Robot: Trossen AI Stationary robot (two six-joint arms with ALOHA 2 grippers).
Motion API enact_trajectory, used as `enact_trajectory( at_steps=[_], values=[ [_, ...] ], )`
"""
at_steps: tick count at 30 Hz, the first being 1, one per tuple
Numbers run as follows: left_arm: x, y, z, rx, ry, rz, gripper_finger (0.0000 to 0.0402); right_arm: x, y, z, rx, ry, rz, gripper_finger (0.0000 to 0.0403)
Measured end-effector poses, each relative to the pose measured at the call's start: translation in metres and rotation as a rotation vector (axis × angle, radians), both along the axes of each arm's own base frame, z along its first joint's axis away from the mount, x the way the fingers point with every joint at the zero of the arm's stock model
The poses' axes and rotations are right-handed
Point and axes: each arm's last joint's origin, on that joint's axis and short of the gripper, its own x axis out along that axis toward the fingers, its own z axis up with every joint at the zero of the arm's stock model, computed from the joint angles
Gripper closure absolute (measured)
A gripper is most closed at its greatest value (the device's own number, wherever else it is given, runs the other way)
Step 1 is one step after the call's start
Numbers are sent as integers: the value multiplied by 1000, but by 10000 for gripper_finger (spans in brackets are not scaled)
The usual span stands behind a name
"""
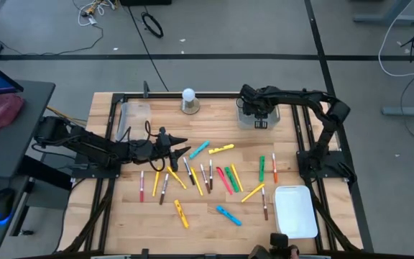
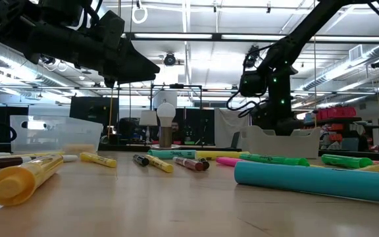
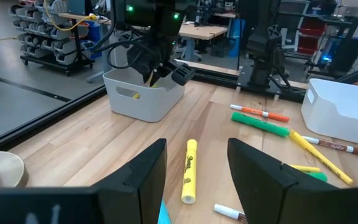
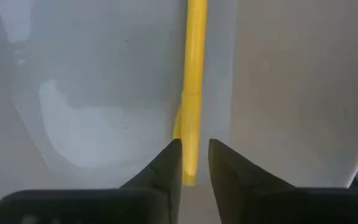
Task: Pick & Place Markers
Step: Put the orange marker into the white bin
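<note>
Markers (image 1: 208, 176), slim and seemingly capped, lie scattered loose.

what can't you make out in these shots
- High view: inside of the white bin, covered by the right gripper.
- Right wrist view: whether the jaws touch the yellow marker; its near end shows in the gap between them.
- High view: left gripper jaws too small; left wrist view shows them open.

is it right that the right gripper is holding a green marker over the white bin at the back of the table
Not quite: the marker is yellow, not green, as the right wrist view shows. The right gripper does hold it over the white bin at the back of the table.
</note>
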Motion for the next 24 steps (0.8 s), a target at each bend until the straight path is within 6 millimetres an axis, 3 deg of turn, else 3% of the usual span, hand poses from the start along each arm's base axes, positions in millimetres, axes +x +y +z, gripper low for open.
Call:
enact_trajectory(
  at_steps=[5, 10, 14, 18, 24],
  values=[
    [0, 0, 0, 0, 0, 0, 225, -1, 7, 13, -55, 5, -25, 306],
    [0, 0, 0, 0, 0, 1, 225, -2, 28, 43, -153, -49, -63, 312],
    [0, 0, 0, 0, 0, 1, 225, 0, 57, 71, -168, -198, -91, 324],
    [0, 0, 0, 1, 1, 4, 225, 6, 90, 93, -62, -422, -105, 337],
    [0, 0, 0, 1, 4, 4, 225, 15, 146, 98, 123, -649, -43, 352]
  ],
)
